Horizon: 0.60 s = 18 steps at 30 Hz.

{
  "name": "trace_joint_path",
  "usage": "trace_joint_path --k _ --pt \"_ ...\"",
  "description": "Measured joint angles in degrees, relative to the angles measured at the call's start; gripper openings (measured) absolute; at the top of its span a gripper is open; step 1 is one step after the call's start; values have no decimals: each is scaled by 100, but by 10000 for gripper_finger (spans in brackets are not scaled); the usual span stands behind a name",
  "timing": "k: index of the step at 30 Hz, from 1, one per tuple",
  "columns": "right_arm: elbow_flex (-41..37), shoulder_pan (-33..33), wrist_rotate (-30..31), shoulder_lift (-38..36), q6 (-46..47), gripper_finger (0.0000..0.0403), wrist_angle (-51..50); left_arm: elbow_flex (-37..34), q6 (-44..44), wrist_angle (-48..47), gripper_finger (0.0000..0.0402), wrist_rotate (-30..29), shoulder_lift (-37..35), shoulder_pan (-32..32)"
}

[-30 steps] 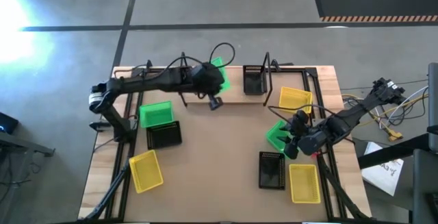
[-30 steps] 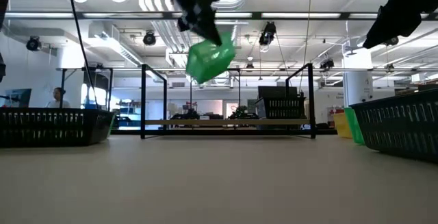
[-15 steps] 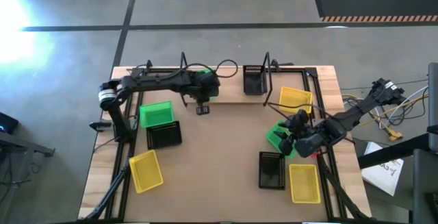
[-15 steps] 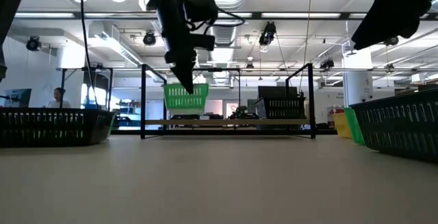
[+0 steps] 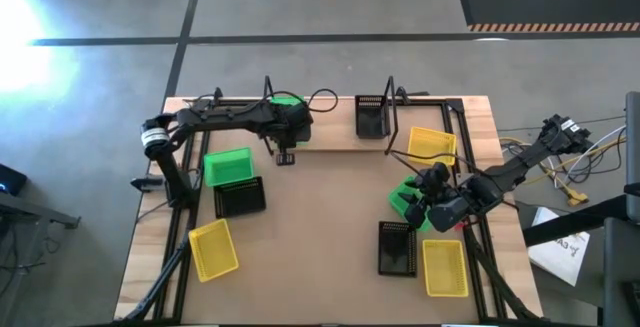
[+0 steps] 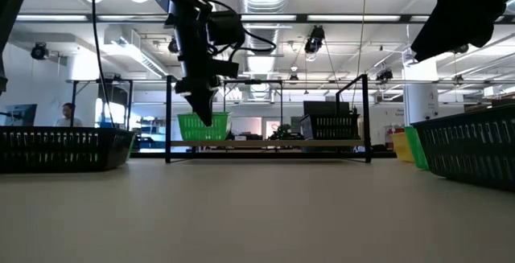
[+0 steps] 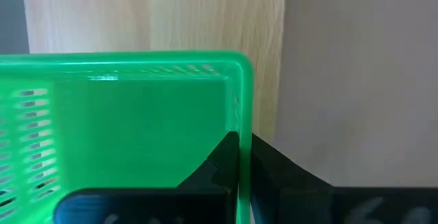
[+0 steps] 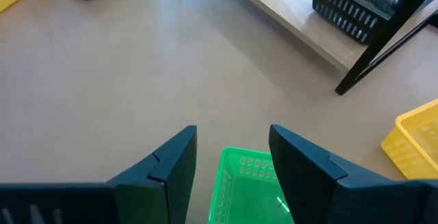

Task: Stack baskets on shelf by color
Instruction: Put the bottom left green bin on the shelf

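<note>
A bright green perforated plastic basket [image 6: 203, 126] sat over the left end of the light wooden shelf board [image 5: 335, 135], its rim pinched tight by the left gripper [image 6: 203, 117]. The right gripper [image 8: 231, 157] hovered with fingers partly open above another green perforated basket [image 8: 250, 186] on the brown tabletop [image 5: 320, 217], holding nothing.

A person [image 6: 67, 115] sits far behind the table [image 5: 330, 207] (near monitors [image 6: 19, 114]).
</note>
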Motion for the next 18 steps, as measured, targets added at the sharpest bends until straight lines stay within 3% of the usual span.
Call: trace_joint_path --k 11,18 --pt "0 0 -53 -2 1 176 93 -15 224 43 4 -373 -15 44" --pt "0 0 -53 -4 -1 176 125 -24 217 25 49 -389 -25 44"
